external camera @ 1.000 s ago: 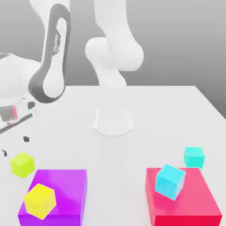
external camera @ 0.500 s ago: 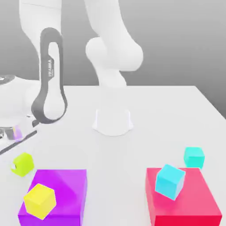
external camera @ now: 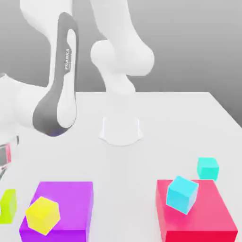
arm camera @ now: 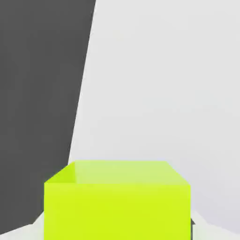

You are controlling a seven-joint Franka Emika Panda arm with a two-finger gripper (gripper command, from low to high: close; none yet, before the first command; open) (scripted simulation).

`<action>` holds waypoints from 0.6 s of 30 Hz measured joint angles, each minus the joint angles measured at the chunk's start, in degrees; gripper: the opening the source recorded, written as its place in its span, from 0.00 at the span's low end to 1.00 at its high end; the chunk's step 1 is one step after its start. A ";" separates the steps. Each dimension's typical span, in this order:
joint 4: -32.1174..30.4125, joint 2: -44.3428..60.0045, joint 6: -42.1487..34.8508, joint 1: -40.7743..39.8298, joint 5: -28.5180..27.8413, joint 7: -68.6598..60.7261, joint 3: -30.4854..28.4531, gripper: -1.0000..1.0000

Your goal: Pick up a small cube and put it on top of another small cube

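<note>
The small lime-green cube (external camera: 8,205) is at the exterior view's far left edge, beside the purple block (external camera: 66,201). My gripper (external camera: 5,194) comes down onto it from the hand at that edge and is shut on it. The hand view has the lime cube (arm camera: 117,201) very close, sitting right between the fingers. The other small cube, teal (external camera: 207,168), rests on the table at the exterior view's right, just behind the red block (external camera: 201,220), far from my gripper.
A yellow cube (external camera: 42,215) sits on the purple block and a sky-blue cube (external camera: 182,194) on the red block. The arm's white base (external camera: 120,130) stands mid-table. The hand view has the table's edge (arm camera: 84,93) close by, with dark floor beyond.
My gripper has closed on the lime cube. Hand and cube have moved together towards the exterior view's lower left, and the arm's link has swung over.
</note>
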 joint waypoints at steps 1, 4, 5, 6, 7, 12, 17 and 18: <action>0.56 -0.08 -0.21 1.40 -0.13 0.13 1.42 0.00; 1.35 -0.86 -0.94 5.63 -0.26 1.33 5.16 0.00; 1.50 -1.18 -1.18 7.00 -0.24 1.78 6.38 0.00; 1.62 -1.51 -1.41 8.34 -0.21 2.24 7.59 0.00; 1.72 -1.85 -1.64 9.66 -0.15 2.70 8.81 0.00; -1.30 -5.88 -3.41 16.79 1.19 9.11 14.54 0.00; -10.08 -14.03 -6.39 25.33 5.14 23.50 22.05 0.00; -12.12 -15.92 -7.00 28.48 6.40 26.60 23.56 0.00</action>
